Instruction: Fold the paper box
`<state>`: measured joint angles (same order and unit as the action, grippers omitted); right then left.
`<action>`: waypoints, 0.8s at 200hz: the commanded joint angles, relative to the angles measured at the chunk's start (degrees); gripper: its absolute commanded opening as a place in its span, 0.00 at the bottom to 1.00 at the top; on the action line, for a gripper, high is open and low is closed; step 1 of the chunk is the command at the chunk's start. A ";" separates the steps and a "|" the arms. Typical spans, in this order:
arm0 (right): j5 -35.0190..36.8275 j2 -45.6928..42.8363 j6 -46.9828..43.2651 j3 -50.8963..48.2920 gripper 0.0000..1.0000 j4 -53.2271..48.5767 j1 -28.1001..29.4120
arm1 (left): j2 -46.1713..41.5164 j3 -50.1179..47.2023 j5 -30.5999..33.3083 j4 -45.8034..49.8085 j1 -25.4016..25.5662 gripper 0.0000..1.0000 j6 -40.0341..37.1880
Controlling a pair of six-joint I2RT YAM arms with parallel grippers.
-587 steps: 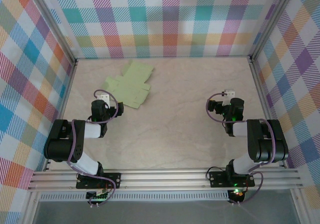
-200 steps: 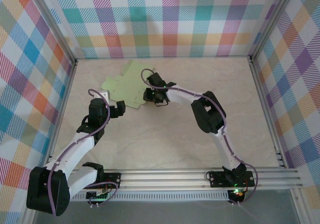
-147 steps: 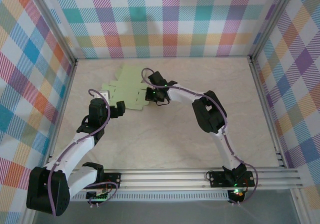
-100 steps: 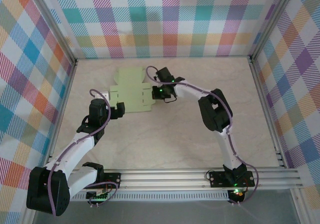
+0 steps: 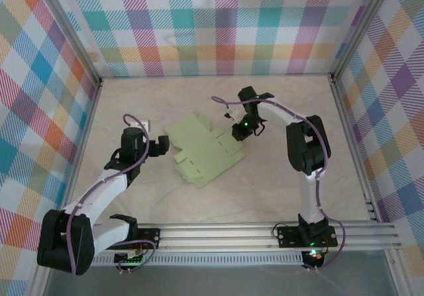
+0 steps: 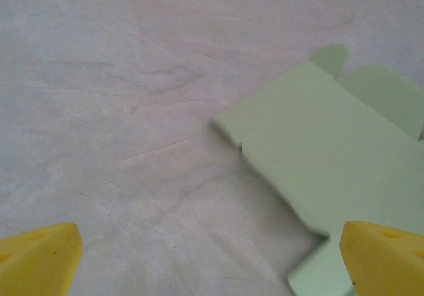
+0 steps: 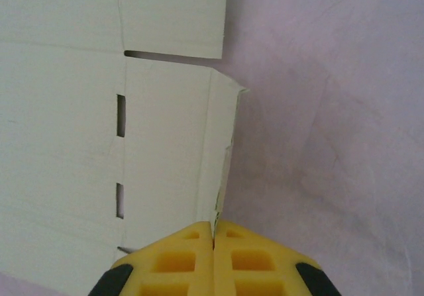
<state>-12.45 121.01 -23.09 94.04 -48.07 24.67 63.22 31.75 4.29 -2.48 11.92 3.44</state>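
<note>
Dragged from the back left of the desk (image 5: 218, 197), the paper box (image 5: 202, 151) now lies near the middle, turned so that its long side runs diagonally. The right arm (image 5: 301, 137) has swung back toward its own side with it. The left arm (image 5: 106, 187) has hardly shifted.

The paper box is still a flat, pale green cut-out sheet, unfolded, resting on the marbled desk.

The right jaws are pressed together, pinching the thin edge of a flap at the sheet's right-hand corner. The right wrist view gives this closely: the yellow fingertips (image 7: 192, 259) meet on a narrow strip of the sheet (image 7: 159, 144) that curls up off the desk toward them. That view also shows two short slots in a fold line and a cut between two flaps, details harder to make out from above.

The left jaws are spread wide and hold nothing, just beside the sheet's left edge. In the left wrist view their yellow fingertips (image 6: 40, 256) sit at the two lower corners, with the sheet (image 6: 331, 157) and a rounded tab lying ahead to the right.
</note>
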 commanded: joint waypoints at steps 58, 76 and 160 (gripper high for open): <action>5.99 -1.34 -11.10 4.65 0.38 -0.01 -3.03 | 5.10 5.22 -11.88 -0.76 0.87 1.00 0.99; 6.76 -5.51 -3.53 0.47 0.77 7.33 -3.48 | 7.63 7.17 -14.58 -1.20 2.13 1.00 1.45; 10.59 -38.85 66.21 -42.58 0.82 35.80 -2.51 | 32.60 26.83 -24.17 2.05 8.82 1.00 7.06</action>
<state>-1.58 88.82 13.96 62.43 -20.99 21.12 89.21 53.06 -14.61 -2.87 19.97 9.89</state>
